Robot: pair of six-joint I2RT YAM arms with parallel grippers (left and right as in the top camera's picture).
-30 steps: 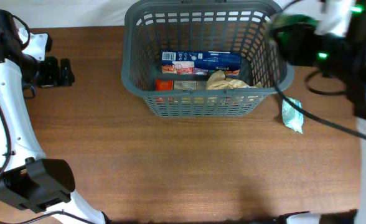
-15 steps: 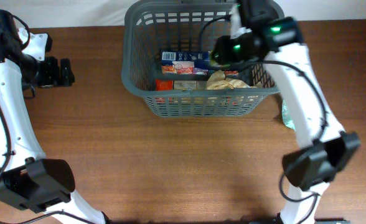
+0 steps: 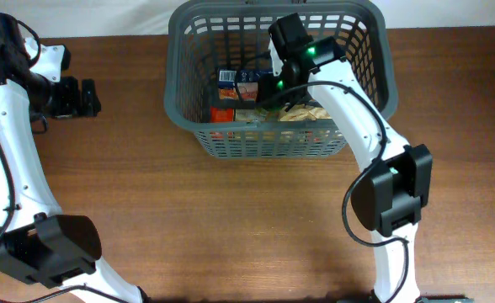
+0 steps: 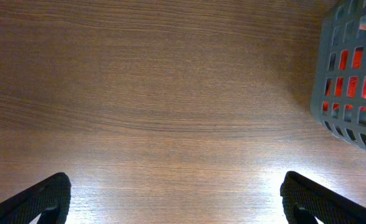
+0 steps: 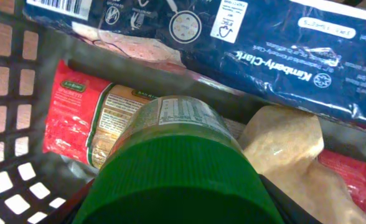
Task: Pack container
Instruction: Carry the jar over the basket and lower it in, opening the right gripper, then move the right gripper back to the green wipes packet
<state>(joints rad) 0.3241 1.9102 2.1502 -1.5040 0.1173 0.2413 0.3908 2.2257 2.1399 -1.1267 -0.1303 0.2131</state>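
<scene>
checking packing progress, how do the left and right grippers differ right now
The left gripper is open and empty; the right gripper is shut on a green-lidded jar. The left gripper hangs over bare table beside the container; the right gripper is down inside it. Both point downward.

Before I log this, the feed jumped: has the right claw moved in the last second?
Yes. The right claw swung left, from by the container's right rim to over its inside.
</scene>
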